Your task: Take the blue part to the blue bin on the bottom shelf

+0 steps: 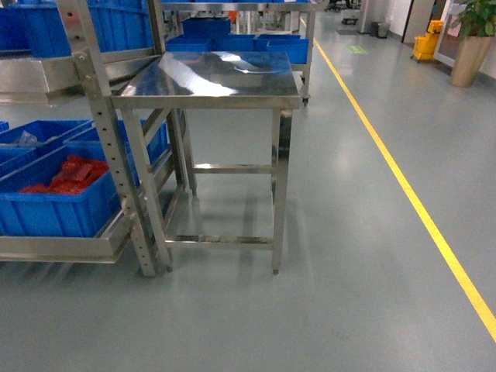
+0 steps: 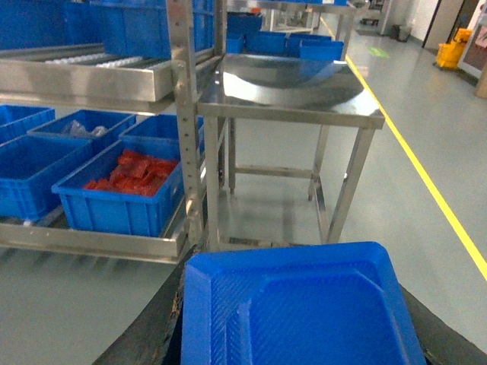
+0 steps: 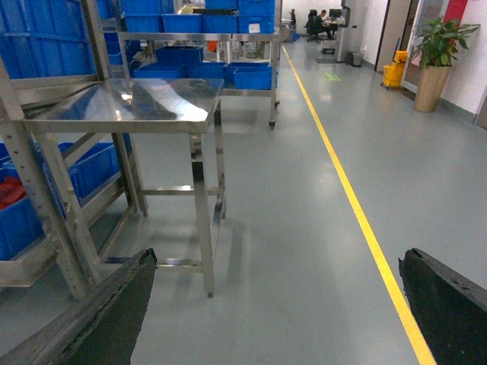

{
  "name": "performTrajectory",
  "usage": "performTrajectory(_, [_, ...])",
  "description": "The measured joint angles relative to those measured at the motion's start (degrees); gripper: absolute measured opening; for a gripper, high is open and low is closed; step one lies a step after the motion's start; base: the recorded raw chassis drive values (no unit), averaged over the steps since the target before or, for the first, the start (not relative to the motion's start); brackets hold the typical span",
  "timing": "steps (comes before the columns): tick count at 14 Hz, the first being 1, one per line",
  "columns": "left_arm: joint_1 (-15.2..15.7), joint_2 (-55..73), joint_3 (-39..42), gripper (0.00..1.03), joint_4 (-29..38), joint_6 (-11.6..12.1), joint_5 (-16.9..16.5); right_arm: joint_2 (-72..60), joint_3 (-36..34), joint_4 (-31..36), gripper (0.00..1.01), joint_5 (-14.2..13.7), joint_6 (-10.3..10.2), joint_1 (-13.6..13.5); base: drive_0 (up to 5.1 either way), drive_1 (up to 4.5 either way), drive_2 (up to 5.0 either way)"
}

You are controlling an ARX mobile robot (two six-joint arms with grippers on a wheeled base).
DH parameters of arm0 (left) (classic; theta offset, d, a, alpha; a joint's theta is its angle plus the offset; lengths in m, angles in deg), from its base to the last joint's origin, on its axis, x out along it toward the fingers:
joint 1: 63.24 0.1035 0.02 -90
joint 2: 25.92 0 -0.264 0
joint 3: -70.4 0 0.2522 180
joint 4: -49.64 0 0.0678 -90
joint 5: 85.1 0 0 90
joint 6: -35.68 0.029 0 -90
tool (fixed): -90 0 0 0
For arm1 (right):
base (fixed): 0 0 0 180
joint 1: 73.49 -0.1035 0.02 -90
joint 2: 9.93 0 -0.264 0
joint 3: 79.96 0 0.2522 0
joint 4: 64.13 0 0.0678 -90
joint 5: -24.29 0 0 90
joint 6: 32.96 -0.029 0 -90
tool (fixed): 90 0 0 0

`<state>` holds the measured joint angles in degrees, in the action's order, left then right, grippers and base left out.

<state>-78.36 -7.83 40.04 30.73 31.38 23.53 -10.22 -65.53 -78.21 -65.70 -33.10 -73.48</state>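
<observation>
The blue part (image 2: 304, 312) fills the bottom of our left wrist view, gripped between the left gripper's (image 2: 293, 334) dark fingers (image 2: 148, 331). Our right gripper (image 3: 278, 312) gapes wide, holding nothing. At lower left in the head view, a blue bin (image 1: 54, 205) of red pieces sits on the bottom shelf (image 1: 62, 249).

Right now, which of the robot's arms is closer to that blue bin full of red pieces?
Left. Its wrist view, filled by a blue part, looks straight at the bin of red pieces. From the right wrist view that bin sits at the far left edge, beyond the rack post.
</observation>
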Motion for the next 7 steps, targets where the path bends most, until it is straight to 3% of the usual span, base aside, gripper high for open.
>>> performTrajectory(7, [0.0,0.0,0.0,0.44,0.3,0.0,0.0,0.0,0.0,0.2,0.98,0.0,0.0,0.0,0.0,4.05,-4.0])
